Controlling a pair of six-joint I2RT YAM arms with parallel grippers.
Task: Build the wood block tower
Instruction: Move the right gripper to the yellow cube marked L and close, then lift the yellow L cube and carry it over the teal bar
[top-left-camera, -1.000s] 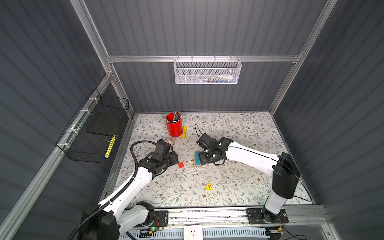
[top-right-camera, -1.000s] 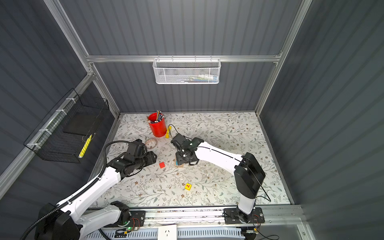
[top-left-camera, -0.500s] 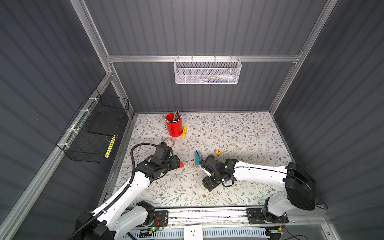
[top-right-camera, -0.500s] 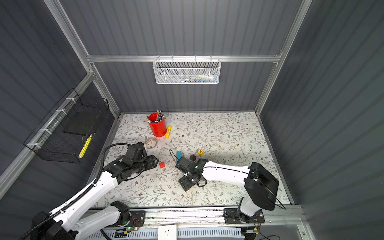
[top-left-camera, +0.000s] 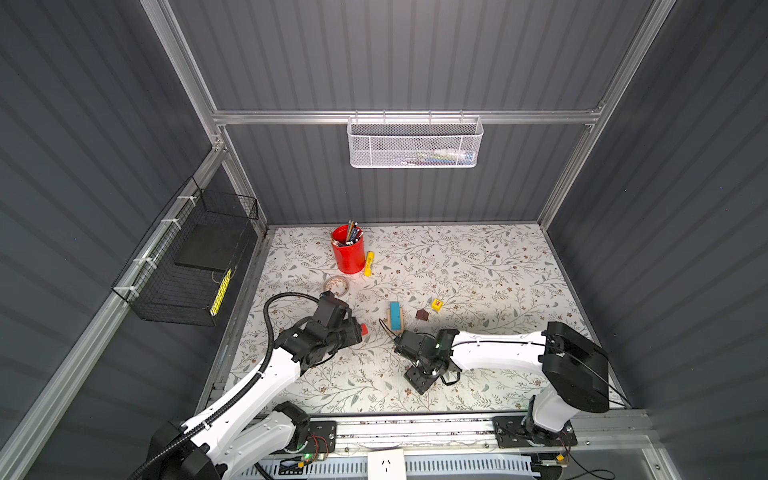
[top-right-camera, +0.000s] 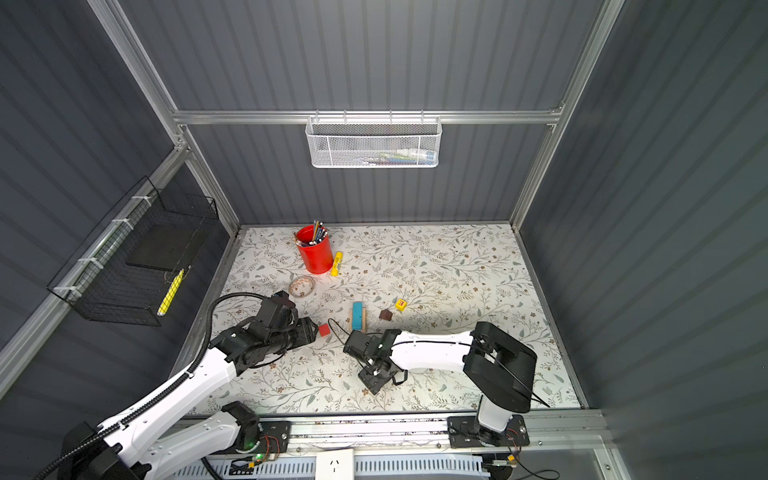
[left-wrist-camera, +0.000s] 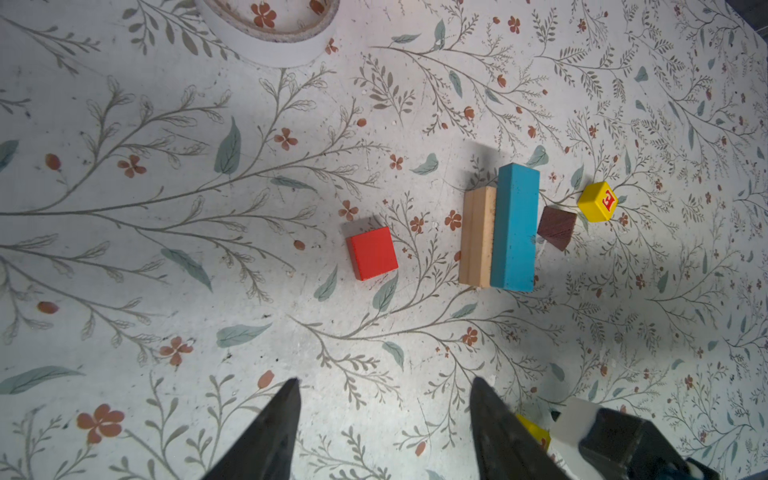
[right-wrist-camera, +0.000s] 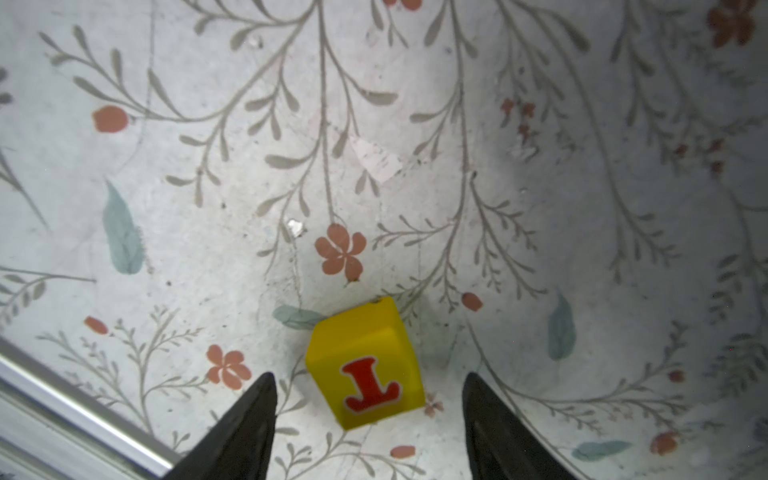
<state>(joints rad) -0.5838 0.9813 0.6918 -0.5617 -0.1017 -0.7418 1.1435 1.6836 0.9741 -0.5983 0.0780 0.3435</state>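
Far left on the flower-patterned tabletop (top-left-camera: 498, 266): a red cylindrical pen cup (top-left-camera: 348, 257), upright, with a slim yellow marker (top-left-camera: 368, 263) lying just beside it on the right. A little nearer: a white tape roll (top-left-camera: 336, 285), flat on the surface.

Nearer again: the left gripper (left-wrist-camera: 384, 386). Hangs over bare tabletop with jaws well apart and grips nothing. In both top views sits just left of the small red wooden cube (top-left-camera: 364, 329); in the left wrist view that cube lies ahead of the fingertips, clearly apart from them.

In the middle: the blue wooden oblong (top-left-camera: 395, 313) and the tan wooden oblong (top-right-camera: 364, 321), the blue one lying on top of the tan one. Just right of them: the dark brown roof-shaped block (top-left-camera: 422, 315). Right again and slightly farther: the yellow cube with a red letter (top-left-camera: 436, 305), apart from the brown block.

Near side of the oblongs: the right gripper (right-wrist-camera: 368, 380), pointing to the near edge. Stands parted around the second yellow lettered cube (right-wrist-camera: 361, 336), with a gap on each side. Rests on the tabletop, that cube, not gripped, and is hidden in both top views.
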